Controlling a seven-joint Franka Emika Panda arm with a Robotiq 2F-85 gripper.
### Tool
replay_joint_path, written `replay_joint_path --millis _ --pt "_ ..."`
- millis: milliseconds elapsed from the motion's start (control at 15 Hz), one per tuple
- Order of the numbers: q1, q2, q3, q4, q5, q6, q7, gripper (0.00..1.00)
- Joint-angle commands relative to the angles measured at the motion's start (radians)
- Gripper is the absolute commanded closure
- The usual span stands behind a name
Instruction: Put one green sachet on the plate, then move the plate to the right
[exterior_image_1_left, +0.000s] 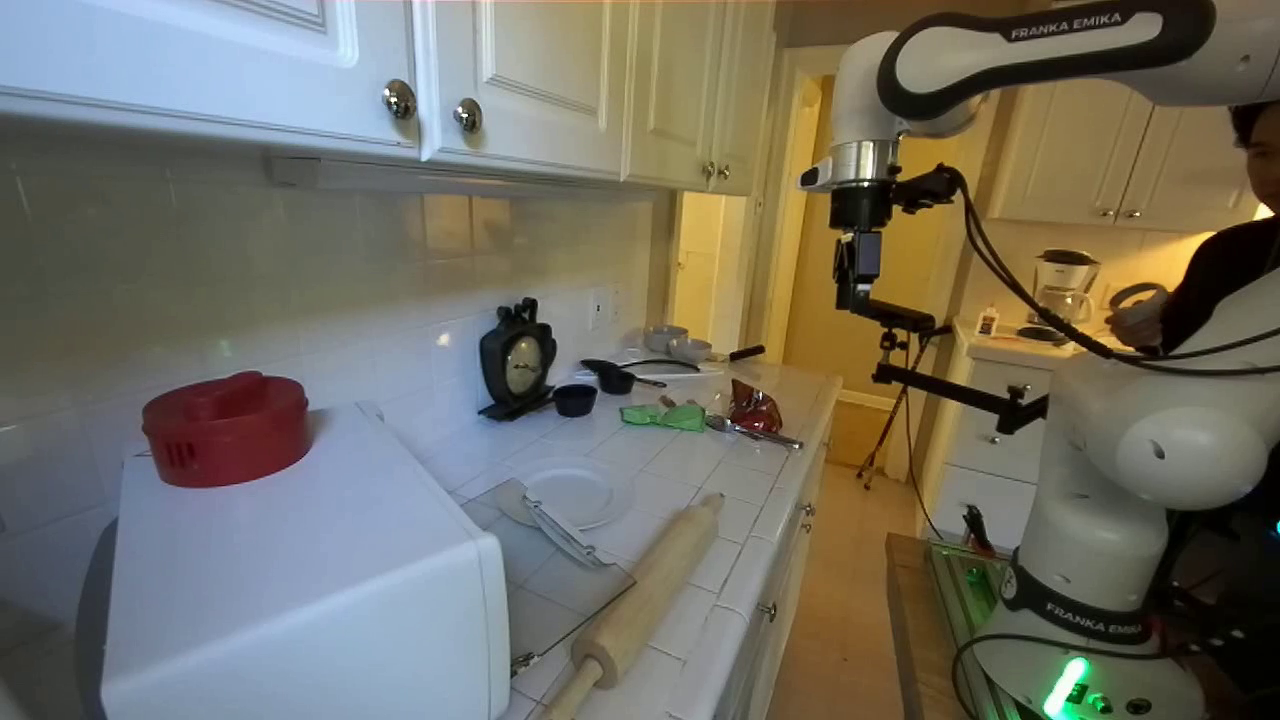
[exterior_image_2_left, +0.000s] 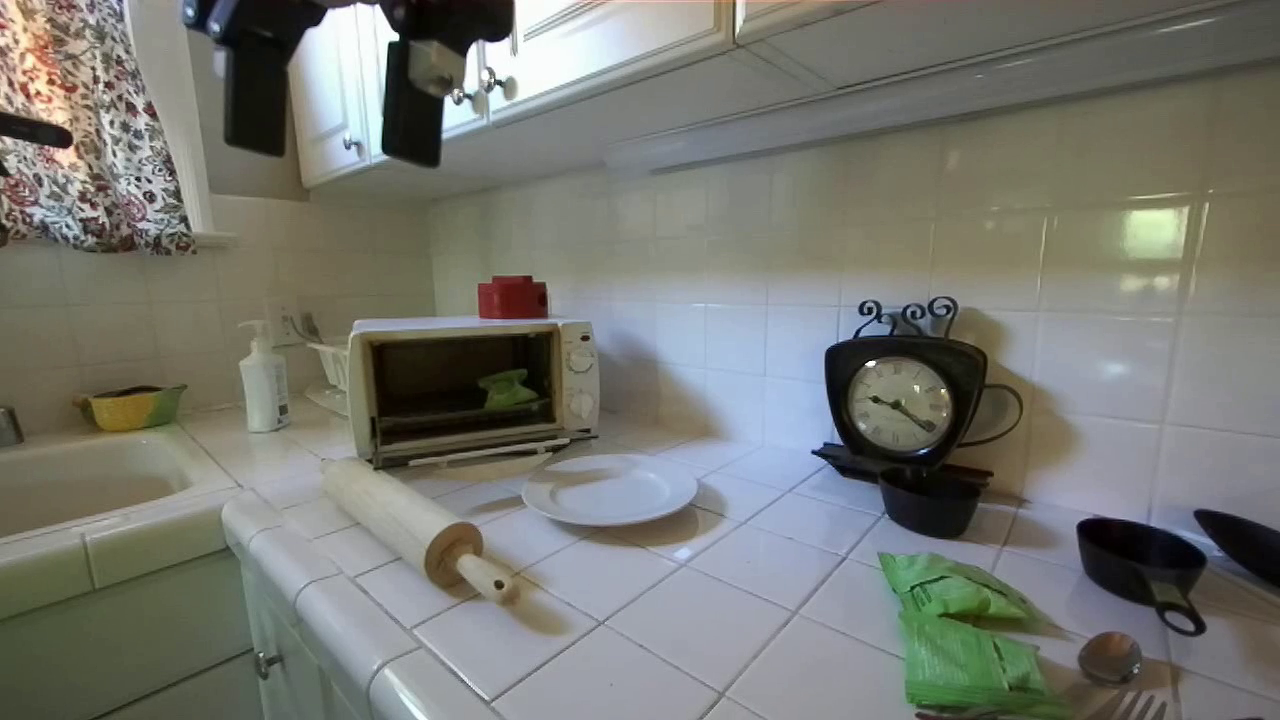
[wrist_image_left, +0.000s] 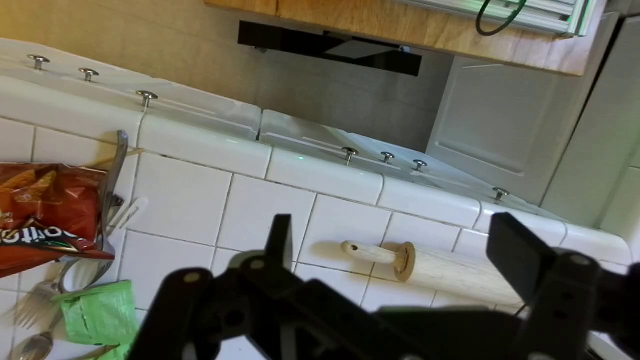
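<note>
Two bright green sachets lie side by side on the tiled counter, a farther one (exterior_image_2_left: 955, 587) and a nearer one (exterior_image_2_left: 970, 665). They also show as a green patch in an exterior view (exterior_image_1_left: 665, 415). In the wrist view one green sachet (wrist_image_left: 100, 312) lies at the lower left, with part of another at the bottom edge. The white round plate (exterior_image_2_left: 610, 492) lies flat and bare between the sachets and the toaster oven; it also shows in an exterior view (exterior_image_1_left: 575, 495). My gripper (wrist_image_left: 392, 225) is open and empty, high above the counter (exterior_image_2_left: 333, 140), apart from both.
A toaster oven (exterior_image_2_left: 590, 345) stands with its glass door down beside the plate, a green item (exterior_image_2_left: 508, 388) inside. A rolling pin (wrist_image_left: 450, 267) lies near the counter edge. A clock (exterior_image_2_left: 905, 405), black cups (exterior_image_2_left: 930, 505), cutlery and a red chip bag (wrist_image_left: 55, 215) surround the sachets. Cabinets (exterior_image_1_left: 560, 90) hang overhead.
</note>
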Motion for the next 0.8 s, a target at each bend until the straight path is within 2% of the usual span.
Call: replay_joint_path --millis 0,200,533,733 --pt "-0.008 0.001 -0.008 -0.001 -0.003 0.027 0.000 0.00" --pt "-0.030 0.026 -0.082 0.004 0.016 0.119 -0.012 0.00" --pt "-0.072 0.140 -0.225 0.014 0.132 0.271 0.018 0.00" --pt "-0.094 0.229 -0.256 0.035 0.182 0.398 0.039 0.00"
